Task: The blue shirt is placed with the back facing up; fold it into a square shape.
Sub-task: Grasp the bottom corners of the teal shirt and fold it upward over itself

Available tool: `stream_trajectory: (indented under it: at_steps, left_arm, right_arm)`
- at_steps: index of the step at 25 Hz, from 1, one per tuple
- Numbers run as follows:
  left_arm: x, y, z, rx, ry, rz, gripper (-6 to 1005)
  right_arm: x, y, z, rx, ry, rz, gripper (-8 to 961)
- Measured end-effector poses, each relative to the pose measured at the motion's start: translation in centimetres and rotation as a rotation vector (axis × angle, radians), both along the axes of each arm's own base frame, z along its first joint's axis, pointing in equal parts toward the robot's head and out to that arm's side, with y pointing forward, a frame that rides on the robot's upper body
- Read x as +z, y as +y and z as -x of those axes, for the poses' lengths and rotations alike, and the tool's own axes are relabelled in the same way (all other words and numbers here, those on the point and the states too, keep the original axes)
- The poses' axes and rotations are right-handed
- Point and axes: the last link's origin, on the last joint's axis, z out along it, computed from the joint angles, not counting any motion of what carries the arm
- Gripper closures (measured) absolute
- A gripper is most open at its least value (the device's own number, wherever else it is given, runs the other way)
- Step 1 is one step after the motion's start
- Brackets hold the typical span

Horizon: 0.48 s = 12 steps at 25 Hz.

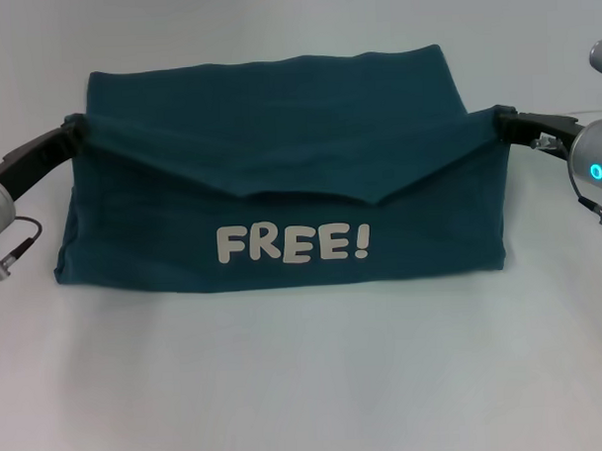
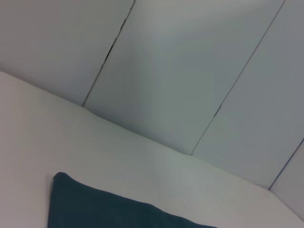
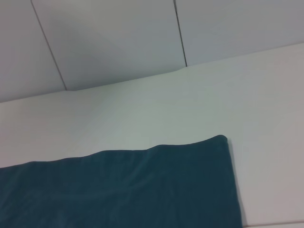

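Risk: sagging fold. Blue shirt (image 1: 280,177) lying mid-table (image 1: 307,384), partly folded, "FREE!" print (image 1: 292,243) facing up near front edge. Left gripper (image 1: 72,133) and right gripper (image 1: 503,121) each clamped on a lifted corner of upper layer, middle drooping in a V. Uneven travel or slipping grip likely giving skewed, wrinkled crease, not a square.

Left gripper (image 1: 72,132): black tapered fingers on a silver-grey rounded wrist housing bearing a green ring light, with a thin black cable and a metal plug beneath. Right gripper (image 1: 502,119): matching black fingers, grey housing, a cyan ring light, thin cables and a small connector.
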Motion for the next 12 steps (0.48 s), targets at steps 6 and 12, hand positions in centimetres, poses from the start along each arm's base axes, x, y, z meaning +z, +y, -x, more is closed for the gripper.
stream_trajectory:
  at_steps: [6,12]
  left_arm:
    - [-0.1,-0.16,0.19,0.01,-0.002,-0.009,944]
    - [0.13,-0.08,0.69,0.036,0.018,-0.018,926]
  right_arm:
    - [-0.65,0.01,0.5,0.022,-0.023,0.028,821]
    - [-0.78,0.13,0.79,0.036,-0.047,0.04,815]
